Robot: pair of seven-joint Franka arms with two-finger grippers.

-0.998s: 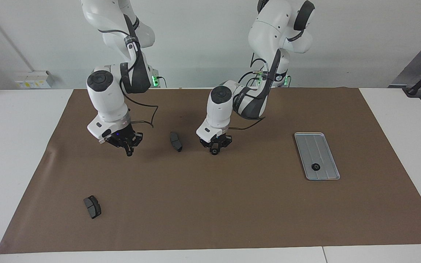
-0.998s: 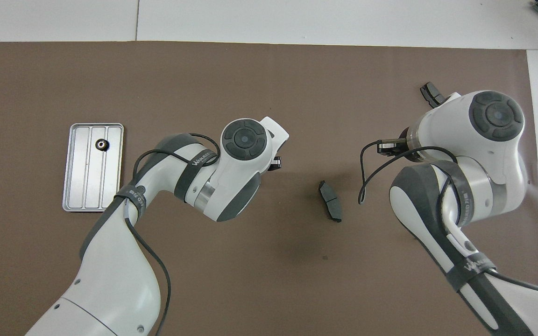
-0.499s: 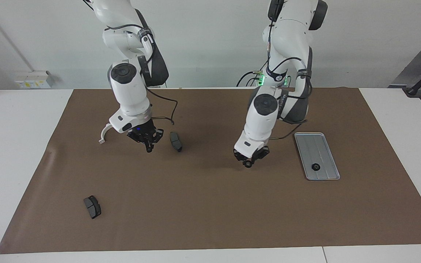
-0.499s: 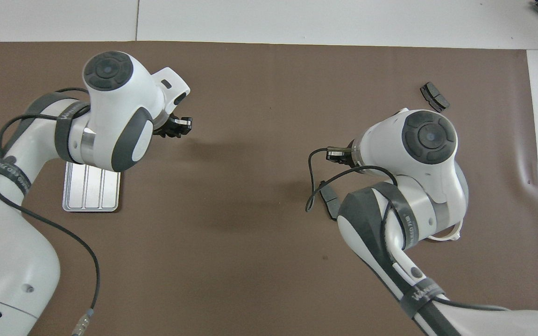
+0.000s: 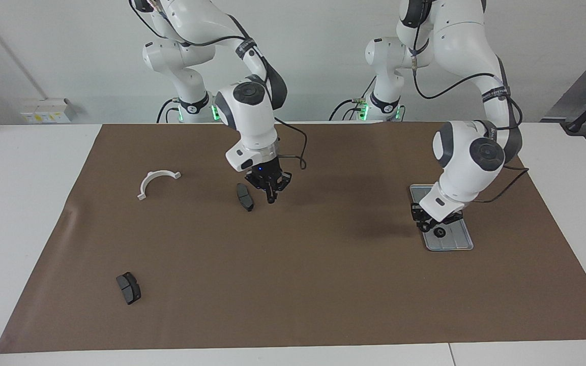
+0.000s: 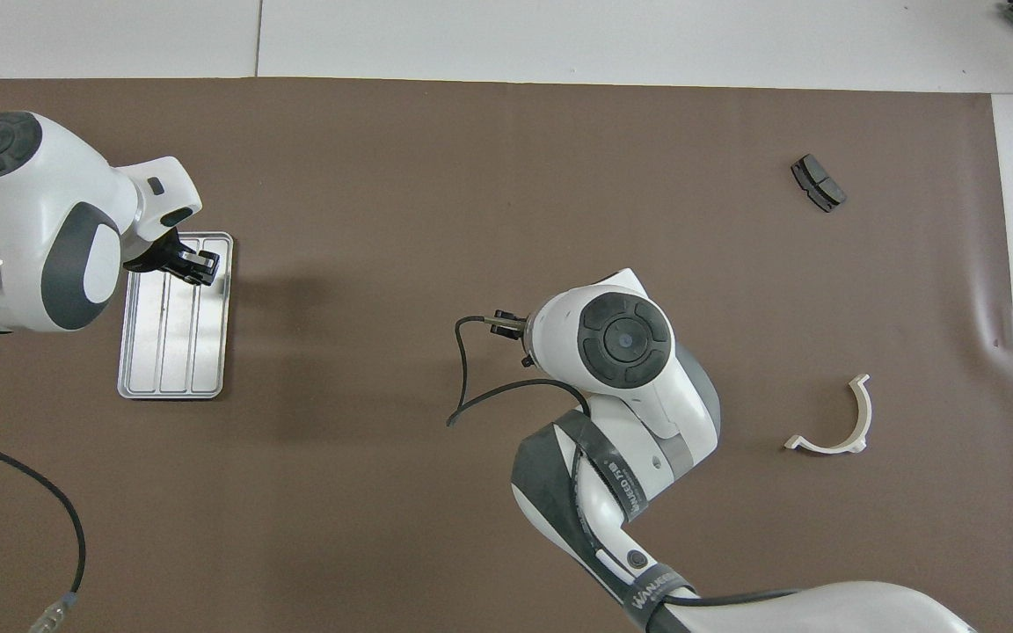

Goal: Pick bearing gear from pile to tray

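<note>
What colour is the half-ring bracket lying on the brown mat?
White; the half-ring bracket shows best in the overhead view, against the brown mat.

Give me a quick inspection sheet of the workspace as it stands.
Surface: brown mat on a white table.
Job's things: tray at the left arm's end; one black gear in it.
Clutter: white half-ring bracket; two dark pads.
Grippers: left gripper over the tray; right gripper shut on something small, beside a pad.
Cables: black leads loop at both wrists.
Surroundings: white wall, box on it.
</note>
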